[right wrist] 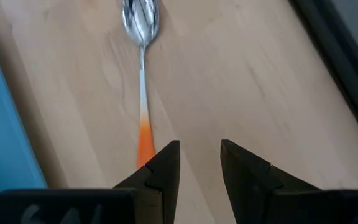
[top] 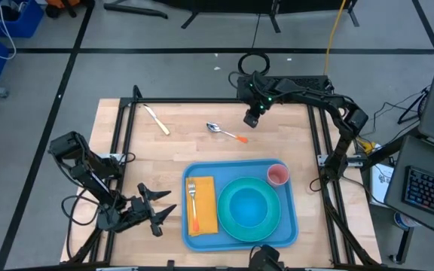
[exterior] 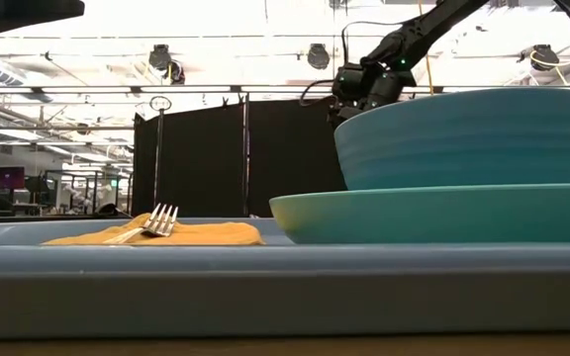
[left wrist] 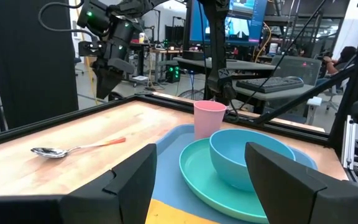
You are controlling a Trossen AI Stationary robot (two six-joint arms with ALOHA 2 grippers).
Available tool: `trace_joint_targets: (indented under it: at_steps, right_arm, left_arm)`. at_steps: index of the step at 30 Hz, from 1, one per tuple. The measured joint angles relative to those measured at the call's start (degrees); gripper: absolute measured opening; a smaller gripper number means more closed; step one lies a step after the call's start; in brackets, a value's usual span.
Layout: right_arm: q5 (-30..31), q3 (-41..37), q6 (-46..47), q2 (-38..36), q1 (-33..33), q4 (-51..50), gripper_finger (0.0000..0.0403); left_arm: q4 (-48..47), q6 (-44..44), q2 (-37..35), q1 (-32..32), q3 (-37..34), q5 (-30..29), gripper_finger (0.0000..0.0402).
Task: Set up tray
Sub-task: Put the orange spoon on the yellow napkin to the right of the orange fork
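The blue tray lies at the table's near middle. On it are a yellow napkin with a fork on top, a teal plate bearing a teal bowl, and a pink cup. A spoon with an orange handle end lies flat on the wood beyond the tray. My right gripper hovers open above the table beside that handle end, holding nothing. My left gripper waits open and level to the left of the tray, pointing at it.
A knife lies on the wood at the far left. A black frame runs along the table's left, far and right edges. Bare wood shows between the tray and the far edge. Desks, monitors and a keyboard stand beyond the table's right side.
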Motion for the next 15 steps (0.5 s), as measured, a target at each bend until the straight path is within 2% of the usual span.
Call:
trace_joint_targets:
  at_steps: [5,15]
  right_arm:
    - [0.1,0.0,-2.9,0.0,0.0,-3.4,0.0105]
    - [0.0,0.0,-2.7,2.8,2.0,-4.1,0.0105]
  left_arm:
    - [0.0,0.0,0.0,0.0,0.0,0.0,0.025]
    - [-0.1,0.0,0.0,0.0,0.0,0.0,0.025]
